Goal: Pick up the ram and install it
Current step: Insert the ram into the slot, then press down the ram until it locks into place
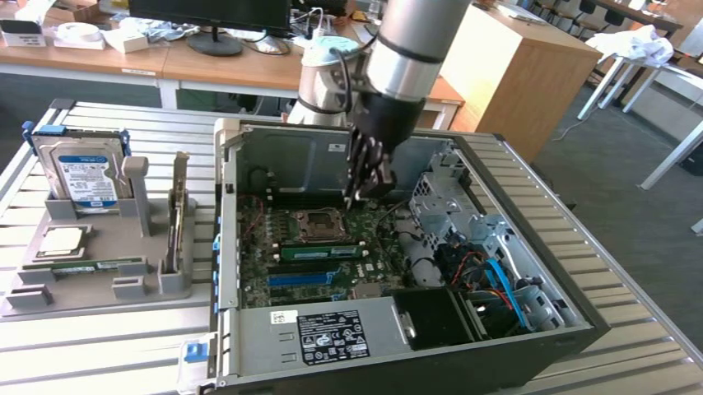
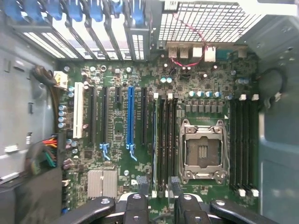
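A long, thin green ram stick [image 1: 90, 265] lies flat in the grey holder [image 1: 28, 300] at the exterior view's left. A similar green stick [image 1: 318, 249] stands in a memory slot on the motherboard [image 1: 329, 271], just in front of the CPU socket [image 1: 318, 220]. My gripper [image 1: 358, 196] hangs inside the open computer case [image 1: 230, 148], above the motherboard and beside the socket. It is open, with nothing between its fingers. In the wrist view the black fingers [image 2: 136, 205] frame the memory slots [image 2: 164, 140] next to the empty CPU socket [image 2: 204, 151].
The holder also carries a hard drive [image 1: 88, 177], a square silver processor [image 1: 61, 240] and an upright card with a metal bracket [image 1: 176, 218]. In the case are a drive cage [image 1: 439, 206], blue and orange cables [image 1: 500, 276] and the power supply [image 1: 329, 333]. Desks stand behind.
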{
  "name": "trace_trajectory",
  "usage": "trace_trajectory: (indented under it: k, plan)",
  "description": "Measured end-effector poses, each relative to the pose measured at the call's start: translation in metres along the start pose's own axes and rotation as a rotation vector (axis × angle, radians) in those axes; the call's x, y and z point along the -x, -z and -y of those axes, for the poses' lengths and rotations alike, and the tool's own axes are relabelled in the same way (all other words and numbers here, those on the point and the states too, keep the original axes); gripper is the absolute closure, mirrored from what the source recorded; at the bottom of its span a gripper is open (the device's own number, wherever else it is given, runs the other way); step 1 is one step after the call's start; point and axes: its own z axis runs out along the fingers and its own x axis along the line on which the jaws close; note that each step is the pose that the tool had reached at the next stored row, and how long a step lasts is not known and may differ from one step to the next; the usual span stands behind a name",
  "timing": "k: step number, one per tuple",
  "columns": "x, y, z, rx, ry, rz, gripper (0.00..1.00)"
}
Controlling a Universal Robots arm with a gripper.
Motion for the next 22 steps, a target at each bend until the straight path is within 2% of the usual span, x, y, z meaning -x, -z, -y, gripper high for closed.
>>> trace_trajectory:
  k: [9,16,22]
  plan:
    - [0.000,0.0242,-0.0012,0.0000,0.000,-0.0038,0.69]
    - [0.000,0.0326,-0.0017,-0.0001,0.000,-0.0038,0.69]
    - [0.000,0.0327,-0.0017,0.0000,0.000,-0.0038,0.69]
